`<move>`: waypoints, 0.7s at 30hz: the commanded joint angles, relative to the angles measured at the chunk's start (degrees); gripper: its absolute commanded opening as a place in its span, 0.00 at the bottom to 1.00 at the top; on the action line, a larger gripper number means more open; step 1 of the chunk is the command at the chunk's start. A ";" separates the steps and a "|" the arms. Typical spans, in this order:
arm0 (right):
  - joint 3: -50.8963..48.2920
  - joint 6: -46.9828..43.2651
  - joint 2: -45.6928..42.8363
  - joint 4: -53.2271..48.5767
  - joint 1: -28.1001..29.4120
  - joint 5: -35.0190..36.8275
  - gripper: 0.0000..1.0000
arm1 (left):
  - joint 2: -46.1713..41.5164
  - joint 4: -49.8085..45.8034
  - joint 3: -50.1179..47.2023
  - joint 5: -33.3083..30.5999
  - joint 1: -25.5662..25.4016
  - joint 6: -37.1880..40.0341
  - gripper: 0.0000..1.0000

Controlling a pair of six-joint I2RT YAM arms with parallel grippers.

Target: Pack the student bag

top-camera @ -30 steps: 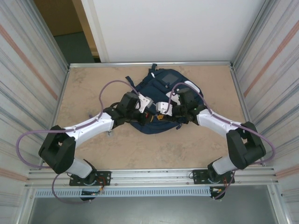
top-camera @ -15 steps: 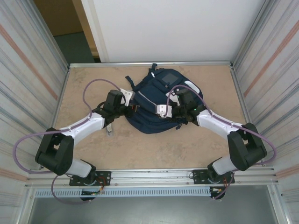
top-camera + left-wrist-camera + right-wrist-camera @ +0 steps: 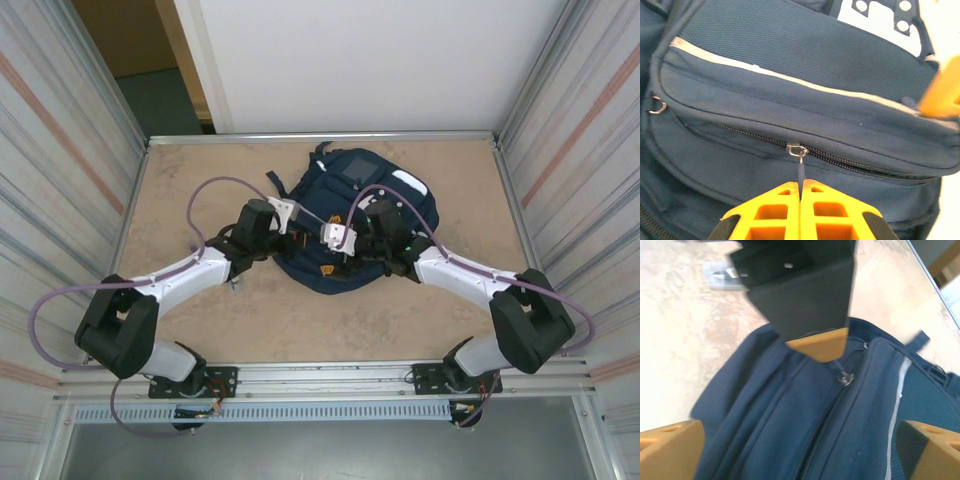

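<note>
The student bag is a navy-blue backpack lying at the middle back of the table. My left gripper is shut on the dark zipper pull, which hangs from a silver slider on the bag's front zip. From above, the left gripper sits at the bag's left side. My right gripper hovers open over the bag, with nothing between its orange fingers. It faces the left gripper and the slider. From above, the right gripper is over the bag's near part.
A small grey object lies on the table near the left forearm and also shows beyond the left gripper as a grey object. Metal walls close in the table on both sides. A rail runs along the near edge.
The right gripper has opened and slid left over the bag. The left gripper swung left, then came back right, still shut on the zipper pull. The bag has shifted and changed shape.
</note>
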 commanded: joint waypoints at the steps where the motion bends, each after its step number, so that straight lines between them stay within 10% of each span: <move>1: -0.50 4.77 2.83 3.12 -0.16 6.91 1.00 | -1.42 4.94 -1.75 4.05 -1.23 -10.28 0.00; 5: -0.36 5.79 4.46 3.27 -0.85 12.25 0.89 | -1.24 4.90 -1.42 2.07 -3.51 -10.67 0.00; 14: 1.01 4.96 2.27 -6.44 -1.33 13.13 0.06 | -3.45 3.38 -3.52 -5.90 -4.36 -7.29 0.00; 21: 2.86 -6.77 -3.69 -24.94 -5.34 9.06 0.00 | 1.19 5.64 -3.75 -26.67 -1.99 3.46 0.00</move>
